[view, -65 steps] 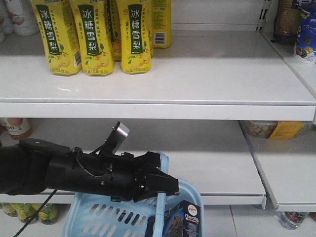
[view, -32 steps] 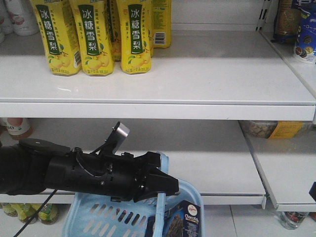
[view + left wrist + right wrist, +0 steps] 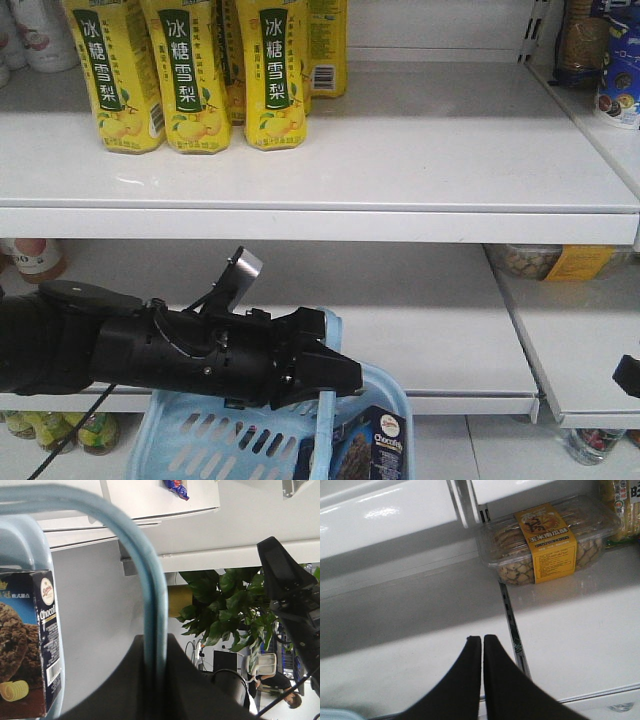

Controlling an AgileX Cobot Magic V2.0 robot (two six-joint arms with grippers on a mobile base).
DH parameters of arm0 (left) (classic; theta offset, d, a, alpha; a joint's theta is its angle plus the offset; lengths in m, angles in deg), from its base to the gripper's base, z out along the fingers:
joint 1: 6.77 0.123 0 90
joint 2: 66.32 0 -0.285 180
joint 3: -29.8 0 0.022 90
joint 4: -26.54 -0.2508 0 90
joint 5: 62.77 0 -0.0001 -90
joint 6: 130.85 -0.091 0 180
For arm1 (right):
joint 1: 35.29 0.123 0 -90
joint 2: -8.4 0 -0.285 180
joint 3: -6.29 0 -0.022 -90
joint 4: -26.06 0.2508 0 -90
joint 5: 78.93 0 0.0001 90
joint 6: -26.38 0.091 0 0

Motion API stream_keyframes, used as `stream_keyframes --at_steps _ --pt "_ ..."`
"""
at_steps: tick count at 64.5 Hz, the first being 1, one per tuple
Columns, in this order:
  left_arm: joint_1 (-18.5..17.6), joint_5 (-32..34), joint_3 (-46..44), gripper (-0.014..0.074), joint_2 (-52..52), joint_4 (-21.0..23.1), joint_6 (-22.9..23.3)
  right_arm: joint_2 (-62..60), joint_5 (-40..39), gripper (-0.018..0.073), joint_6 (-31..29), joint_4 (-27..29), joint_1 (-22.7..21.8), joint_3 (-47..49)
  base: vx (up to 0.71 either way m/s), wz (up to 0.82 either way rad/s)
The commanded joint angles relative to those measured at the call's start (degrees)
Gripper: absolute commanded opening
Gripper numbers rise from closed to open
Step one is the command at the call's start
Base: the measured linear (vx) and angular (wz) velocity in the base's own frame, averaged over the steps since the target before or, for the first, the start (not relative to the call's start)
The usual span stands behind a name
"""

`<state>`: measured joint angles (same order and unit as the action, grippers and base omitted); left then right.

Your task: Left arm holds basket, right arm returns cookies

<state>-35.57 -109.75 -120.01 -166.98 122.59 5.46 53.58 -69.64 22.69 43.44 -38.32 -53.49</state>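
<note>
My left arm [image 3: 150, 350] reaches in from the left, and its gripper [image 3: 335, 385] is shut on the handle [image 3: 324, 430] of the light blue basket [image 3: 200, 435], holding it below the lower shelf. In the left wrist view the jaws [image 3: 155, 642] clamp the handle [image 3: 145, 570]. The navy cookies box [image 3: 375, 445] stands upright in the basket's right end and also shows in the left wrist view [image 3: 30, 645]. My right gripper [image 3: 482, 639] is shut and empty over the lower shelf. A black part of the right arm [image 3: 628, 375] shows at the right edge.
Yellow-labelled drink bottles [image 3: 190, 70] stand on the upper shelf [image 3: 400, 150]. A clear tub of biscuits with a yellow label [image 3: 545, 540] sits at the back of the lower shelf [image 3: 420, 620]. Snack packs [image 3: 615, 70] stand on the right-hand shelf. Bottles [image 3: 60, 428] stand low on the left.
A black part of the right arm has come into view at the right edge and my right gripper has come down slightly. The left arm, basket and cookies box have not moved.
</note>
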Motion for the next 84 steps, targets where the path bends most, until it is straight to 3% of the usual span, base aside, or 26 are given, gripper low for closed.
stream_keyframes --at_steps 1,25,35,43,57,74,84 --pt "-0.24 -2.52 -1.76 -0.0008 2.89 5.66 -0.96 0.37 -3.58 0.0027 0.01 0.3 -0.34 2.03 0.0 0.0" --pt "-0.24 -2.52 -1.76 -0.0008 2.89 5.66 -0.96 0.37 1.82 0.032 -0.03 1.18 -0.34 2.05 0.0 0.0" --pt "-0.24 -2.52 -1.76 -0.0008 2.89 5.66 -0.96 0.37 4.02 0.0407 -0.03 5.93 -0.29 2.05 0.0 0.0" --pt "-0.24 -2.52 -1.76 -0.0008 2.89 5.66 -0.96 0.37 5.68 0.0412 -0.79 10.74 1.45 2.15 0.0 0.0" --pt "-0.24 -2.52 -1.76 -0.0008 2.89 5.66 -0.96 4.85 9.77 0.0412 -2.04 11.42 9.17 4.76 0.0 0.0" --pt "-0.24 -2.52 -1.76 -0.0008 2.89 5.66 -0.96 17.94 12.1 0.0412 -2.09 13.16 17.59 11.77 0.0 0.0" --pt "-0.24 -2.52 -1.76 -0.0008 2.89 5.66 -0.96 27.38 14.3 0.0412 -2.45 18.79 22.35 14.46 0.0 0.0"
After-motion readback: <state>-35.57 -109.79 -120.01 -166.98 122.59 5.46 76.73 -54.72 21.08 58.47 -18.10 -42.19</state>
